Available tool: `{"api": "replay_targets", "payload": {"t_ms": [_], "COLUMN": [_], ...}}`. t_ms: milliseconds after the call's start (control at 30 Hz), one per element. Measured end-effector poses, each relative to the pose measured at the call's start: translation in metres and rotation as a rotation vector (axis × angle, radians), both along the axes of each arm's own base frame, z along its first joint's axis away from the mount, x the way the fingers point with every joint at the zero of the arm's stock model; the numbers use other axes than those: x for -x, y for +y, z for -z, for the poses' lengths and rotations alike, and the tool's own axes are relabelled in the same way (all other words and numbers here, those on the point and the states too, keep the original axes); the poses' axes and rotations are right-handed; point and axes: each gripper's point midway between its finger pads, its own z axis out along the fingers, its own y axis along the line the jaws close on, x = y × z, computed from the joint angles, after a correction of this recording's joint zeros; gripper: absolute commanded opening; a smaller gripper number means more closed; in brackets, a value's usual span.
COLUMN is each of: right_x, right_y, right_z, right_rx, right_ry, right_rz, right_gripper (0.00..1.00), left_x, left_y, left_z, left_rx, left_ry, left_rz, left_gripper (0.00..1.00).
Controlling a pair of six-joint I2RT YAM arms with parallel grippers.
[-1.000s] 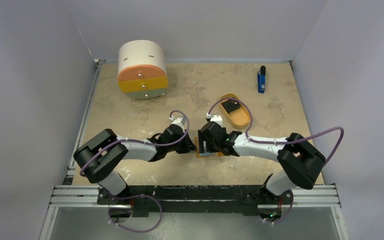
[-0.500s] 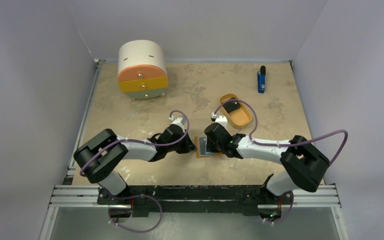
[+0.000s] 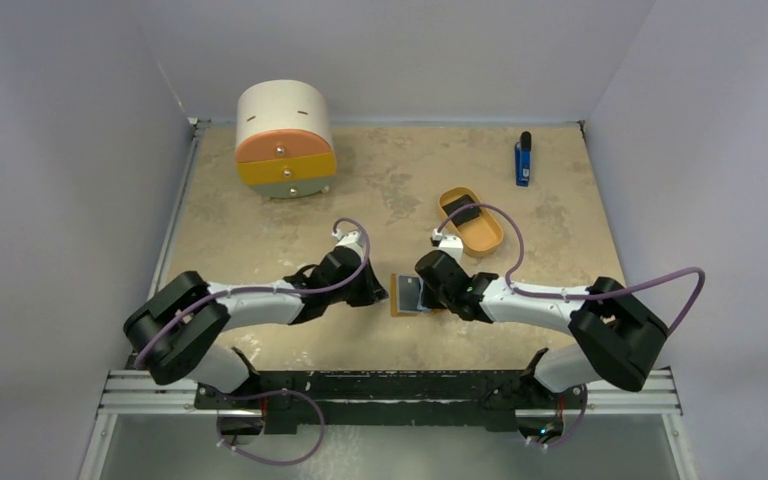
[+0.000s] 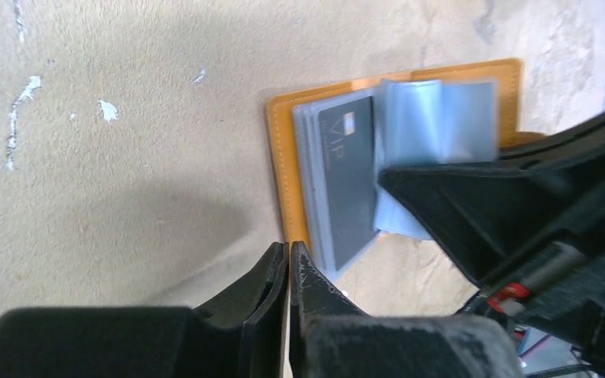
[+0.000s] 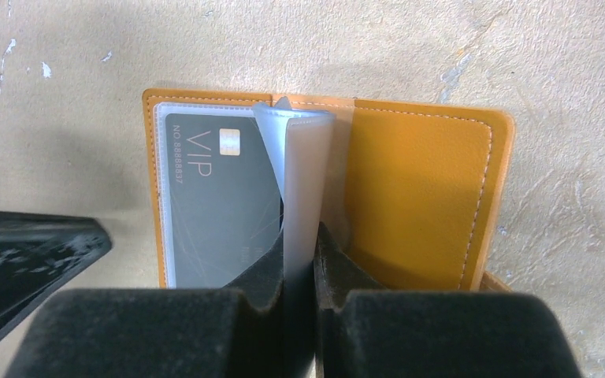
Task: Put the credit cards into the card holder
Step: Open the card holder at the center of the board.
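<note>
Right wrist view looks straight down on the flat orange-tan fold-over card holder [image 5: 417,197], which lies open on the mottled beige worktop [image 3: 260,230] with its stitched inner face up. On its left half, a dark grey rectangular VIP card [image 5: 213,205] with a small gold chip and a printed number sits inside a clear pocket. At the fold, a translucent grey-blue plastic sleeve [image 5: 303,173] stands up on edge. The right hand [image 5: 299,244] is closed on that sleeve, one black finger on each side of it.

Left wrist view shows the left hand [image 4: 287,256] with its two fingers pressed together, their tips near the holder's orange outer edge, beside the carded half. They neither pinch that edge nor touch it.

From the top view, the holder lies near the front middle of the worktop, between the two hands. Just behind the right hand, a tan oval tray [image 3: 487,243] holds a small thin black card [image 3: 463,212]. A blue-and-black stick-shaped object [image 3: 523,160] lies at the far right. A round cream cabinet [image 3: 284,140] with orange and yellow drawers stands at the far left.
</note>
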Motion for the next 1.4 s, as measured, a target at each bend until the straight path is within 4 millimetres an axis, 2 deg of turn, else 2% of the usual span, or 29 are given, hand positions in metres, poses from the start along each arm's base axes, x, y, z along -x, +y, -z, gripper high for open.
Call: {"api": "replay_targets", "payload": {"t_ms": [133,233,333,400,533,767,867,933,1000,1100,1267,1400], "right_x": [0.000,0.000,0.000,0.000,0.000,0.007,0.010,0.012,0.016,0.021,0.034,0.034], "right_y": [0.000,0.000,0.000,0.001,0.001,0.002,0.000,-0.001,-0.005,-0.010,-0.027,-0.032], "right_z": [0.000,0.000,0.000,0.000,0.000,0.000,-0.001,-0.001,-0.002,-0.008,-0.028,-0.051], "right_rx": [0.000,-0.001,-0.002,-0.003,-0.011,-0.043,-0.049,-0.052,-0.049,-0.061,-0.082,-0.106], "right_ry": [0.000,-0.001,-0.001,-0.001,0.000,0.014,0.020,0.025,0.035,0.042,0.022,-0.044], "right_rz": [0.000,0.000,0.000,0.000,0.002,-0.005,-0.004,0.001,0.009,0.029,0.037,0.007], "right_gripper": [0.04,0.04,0.04,0.04,0.05,0.06,0.10,0.19,0.37,0.56,0.62,0.67], "left_x": [-0.003,-0.007,-0.011,-0.011,-0.005,0.001,0.002,-0.001,-0.002,-0.006,-0.010,-0.012], "left_y": [0.001,-0.005,-0.017,-0.027,-0.043,-0.048,-0.048,-0.051,-0.052,-0.054,-0.056,-0.058], "left_z": [-0.030,-0.055,-0.066,-0.063,-0.044,-0.008,0.003,0.003,0.004,0.005,0.006,0.007], "left_rx": [0.037,0.098,0.155,0.173,0.169,0.125,0.107,0.109,0.106,0.105,0.111,0.117], "left_ry": [-0.045,-0.083,-0.087,-0.071,-0.021,0.040,0.058,0.054,0.052,0.044,0.031,0.023], "left_rz": [-0.012,-0.020,-0.015,-0.001,0.034,0.058,0.055,0.055,0.054,0.048,0.041,0.039], "left_gripper": [0.13,0.09,0.04,0.02,0.00,0.00,0.00,0.00,0.00,0.00,0.00,0.00]}}
